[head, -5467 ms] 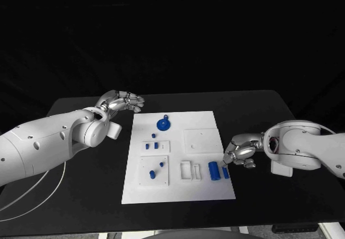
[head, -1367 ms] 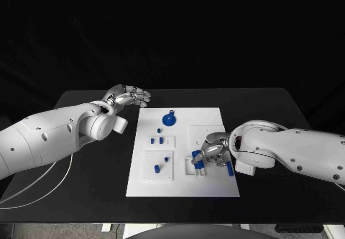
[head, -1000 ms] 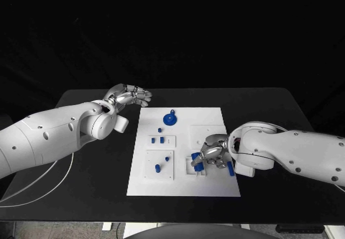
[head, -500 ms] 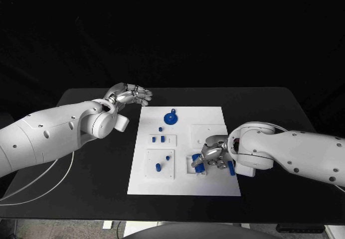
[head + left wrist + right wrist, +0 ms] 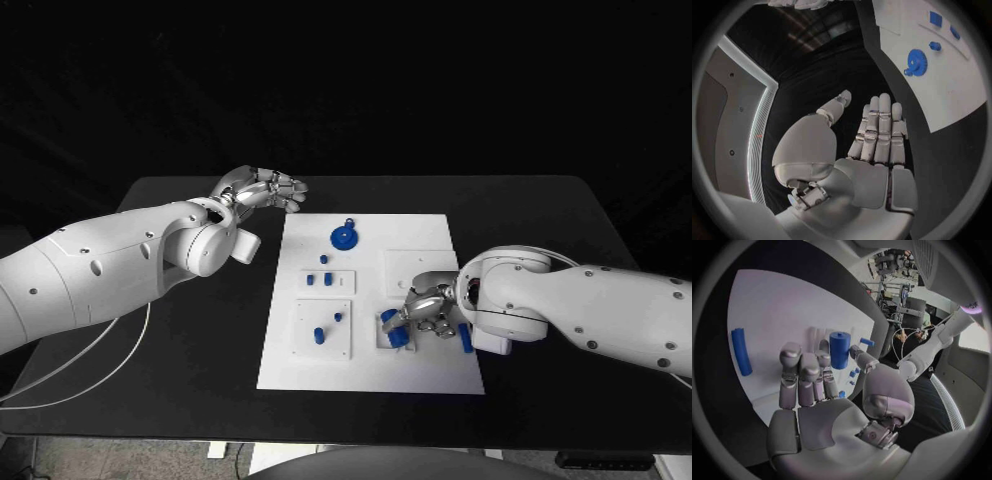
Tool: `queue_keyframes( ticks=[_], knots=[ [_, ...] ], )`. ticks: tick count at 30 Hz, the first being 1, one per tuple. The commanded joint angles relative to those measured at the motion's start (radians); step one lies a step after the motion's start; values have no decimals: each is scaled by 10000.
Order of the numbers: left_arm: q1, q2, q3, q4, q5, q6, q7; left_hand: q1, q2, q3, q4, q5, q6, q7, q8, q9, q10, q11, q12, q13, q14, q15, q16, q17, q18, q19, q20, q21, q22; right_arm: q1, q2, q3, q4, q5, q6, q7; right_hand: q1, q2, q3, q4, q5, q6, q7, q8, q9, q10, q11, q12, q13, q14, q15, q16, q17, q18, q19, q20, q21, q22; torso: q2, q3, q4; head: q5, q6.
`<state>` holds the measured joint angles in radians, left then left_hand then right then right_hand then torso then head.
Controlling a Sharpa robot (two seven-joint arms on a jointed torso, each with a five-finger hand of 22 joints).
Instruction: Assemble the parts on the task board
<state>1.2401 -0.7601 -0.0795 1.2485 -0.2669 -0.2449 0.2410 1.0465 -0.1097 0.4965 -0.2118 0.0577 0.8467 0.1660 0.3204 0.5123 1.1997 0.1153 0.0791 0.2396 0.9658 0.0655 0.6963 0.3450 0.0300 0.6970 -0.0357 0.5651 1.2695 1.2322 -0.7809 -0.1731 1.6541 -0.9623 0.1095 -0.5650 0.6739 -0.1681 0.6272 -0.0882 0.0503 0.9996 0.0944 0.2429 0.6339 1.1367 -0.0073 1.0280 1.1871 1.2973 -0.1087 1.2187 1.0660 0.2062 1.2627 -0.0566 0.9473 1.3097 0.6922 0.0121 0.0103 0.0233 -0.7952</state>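
R robot hand [image 5: 427, 312] over the board's [image 5: 418, 245] near-right part, fingers clamped on a blue cylinder [image 5: 839, 350], held on its side at the white slot block. A blue rod [image 5: 464, 338] lies flat on the board just beside that hand, by the right edge. Gear [image 5: 343, 238] sits at the far end; small blue pegs [image 5: 326, 280] mid-left. L robot hand [image 5: 264, 190] off the board over the black surface [image 5: 548, 215] at far left, holds nothing, fingers straight and side by side in wrist view.

The right hand [image 5: 426, 312] and its arm cover the task board's [image 5: 368, 375] near right part, crowding the blue cylinder [image 5: 391, 327] and blue bar [image 5: 464, 337]. The board's left half stands open between small blue parts [image 5: 319, 335]. The left hand [image 5: 263, 190] hangs beyond the far left corner, over bare table [image 5: 534, 215].
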Motion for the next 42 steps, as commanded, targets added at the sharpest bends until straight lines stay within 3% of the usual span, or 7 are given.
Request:
queue_keyframes(
  ticks=[1,9,10,12,15,27,42],
  knots=[
    [6,13,5,30,32,96,45,-117,-12,12,58,3,-75,0,-2,-12,-68,2,-48,10,50,39,-64,13,-50,7,51,-68,16,-116,44,-82,-20,-172,150,-35,-153,52,-284,-133,-12,-181,109,-124,19,-120,6,-36,1,-54,-48,-81,30,556,-108,-36,3,138,-2,-3,-8,21,0],
    [6,3,5,20,32,91,42,-121,-16,10,63,3,-81,3,-4,-13,-70,3,-49,10,50,40,-69,18,-48,9,51,-70,19,-118,36,-82,-48,-73,205,13,-397,197,-791,-352,-36,-254,109,-158,35,-156,19,-41,3,-70,-39,-110,69,556,-170,-55,-13,139,-1,-5,-3,20,-19],
    [6,3,5,17,32,90,42,-121,-16,10,64,3,-82,3,-4,-13,-70,3,-49,10,50,40,-69,19,-48,9,51,-70,20,-118,37,-82,-71,-52,211,20,-501,323,-1047,-504,-30,-260,85,-158,47,-172,19,-41,7,-82,-29,-115,85,556,-203,-66,-17,143,-1,-5,-3,20,-19],
    [6,8,5,15,32,93,41,-122,-17,9,65,3,-83,3,-5,-14,-70,2,-48,11,50,39,-70,21,-48,9,51,-71,21,-118,23,-82,-98,-32,163,57,-861,916,-2103,-1372,20,-276,95,-167,86,-215,-22,-49,10,-123,-76,-145,144,556,-322,-140,-46,139,-1,-5,-4,17,-24],
    [6,8,5,13,31,95,40,-122,-17,9,67,3,-85,4,-6,-14,-70,2,-48,11,50,39,-72,23,-48,10,51,-72,22,-120,-11,-82,-86,-25,150,122,-1131,1171,-2598,-1886,-11,-260,72,-187,83,-213,-41,-62,-2,-119,-93,-178,170,556,-339,-184,-89,112,-2,-4,1,6,-30],
    [6,10,4,-1,31,84,36,-122,-19,10,72,4,-90,6,-7,-15,-72,2,-48,11,51,39,-79,32,-46,11,51,-76,27,-126,-415,-80,225,795,733,1169,-505,1097,-2829,-2037,-9,-229,62,-217,75,-200,-45,-59,-7,-96,-103,-229,212,556,-318,-227,-121,104,-1,8,-10,16,4],
    [6,25,4,-13,30,82,27,-122,-21,10,78,4,-94,7,-7,-15,-73,2,-47,12,51,39,-87,42,-44,13,51,-80,33,-125,-676,-72,454,936,723,1559,-53,1246,-3076,-2017,-10,-121,36,-194,86,-162,-69,-52,-16,-79,-127,-252,258,556,-281,-209,-142,96,1,14,-3,1,12]
  ],
)
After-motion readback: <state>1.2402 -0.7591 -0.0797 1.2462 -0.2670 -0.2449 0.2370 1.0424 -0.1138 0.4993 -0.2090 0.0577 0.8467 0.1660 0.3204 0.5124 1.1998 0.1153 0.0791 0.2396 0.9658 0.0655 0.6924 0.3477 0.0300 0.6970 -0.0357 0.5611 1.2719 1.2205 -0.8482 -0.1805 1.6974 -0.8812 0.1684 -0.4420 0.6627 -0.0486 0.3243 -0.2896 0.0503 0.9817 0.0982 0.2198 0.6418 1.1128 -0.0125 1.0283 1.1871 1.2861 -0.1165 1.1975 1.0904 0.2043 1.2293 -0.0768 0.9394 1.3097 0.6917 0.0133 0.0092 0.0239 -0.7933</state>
